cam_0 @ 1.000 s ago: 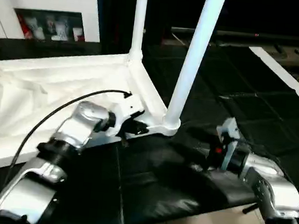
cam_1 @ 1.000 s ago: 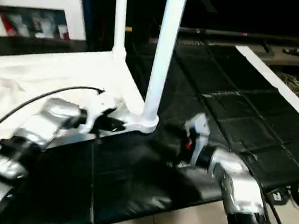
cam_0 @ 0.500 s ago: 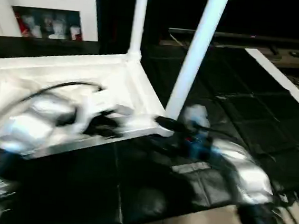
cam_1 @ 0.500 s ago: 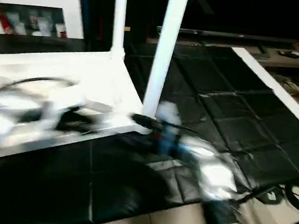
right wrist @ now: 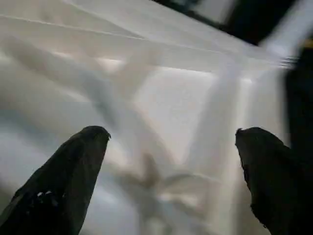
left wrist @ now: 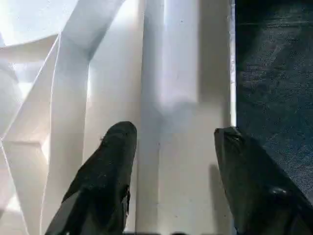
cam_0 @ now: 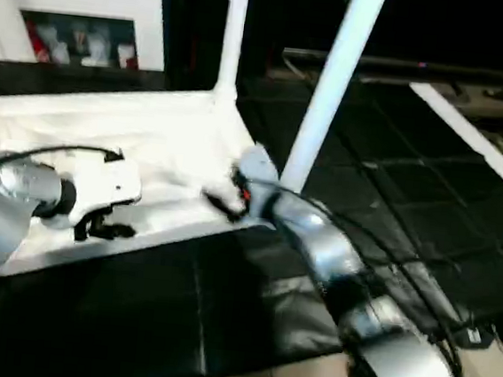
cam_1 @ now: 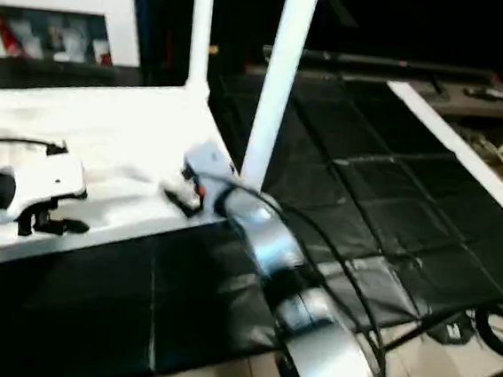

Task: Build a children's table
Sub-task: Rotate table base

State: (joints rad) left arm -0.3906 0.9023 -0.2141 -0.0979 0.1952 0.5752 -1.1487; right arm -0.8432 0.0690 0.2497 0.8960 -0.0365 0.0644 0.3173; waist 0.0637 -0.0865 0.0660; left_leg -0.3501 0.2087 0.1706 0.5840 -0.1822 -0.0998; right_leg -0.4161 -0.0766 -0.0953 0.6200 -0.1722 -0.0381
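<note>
- The children's table, an all-white plastic rectangular top [cam_0: 150, 134] lying upside down with its ribbed underside up, is seen across the left and centre of the left eye frame, on a black quilted mat [cam_0: 385, 192].
- 2 long tapered white round legs are seen standing in the corner sockets: the nearer leg [cam_0: 328, 89] right of centre, the farther leg [cam_0: 233, 35] in the upper centre.
- The other 2 corners lie outside the frames, so the count of legs left to fit cannot be told.
- The left gripper [cam_0: 105, 226] is found at the lower left, over the near rim of the top; its black fingers [left wrist: 110, 171] are seen parted in the left wrist view, one on each side of the rim wall, clamping nothing.
- The right gripper [cam_0: 219, 205] is placed at frame centre, beside the foot of the nearer leg; its fingers [right wrist: 73, 166] are spread wide above the ribs, with nothing between them.
- The step in hand is judged to be a re-gripping of the top.
- It would be done well if a rim or rib were fully straddled before closing, and if the standing legs were kept clear of the silver forearms.
- A white cabinet [cam_0: 72, 11] is seen at the upper left.
</note>
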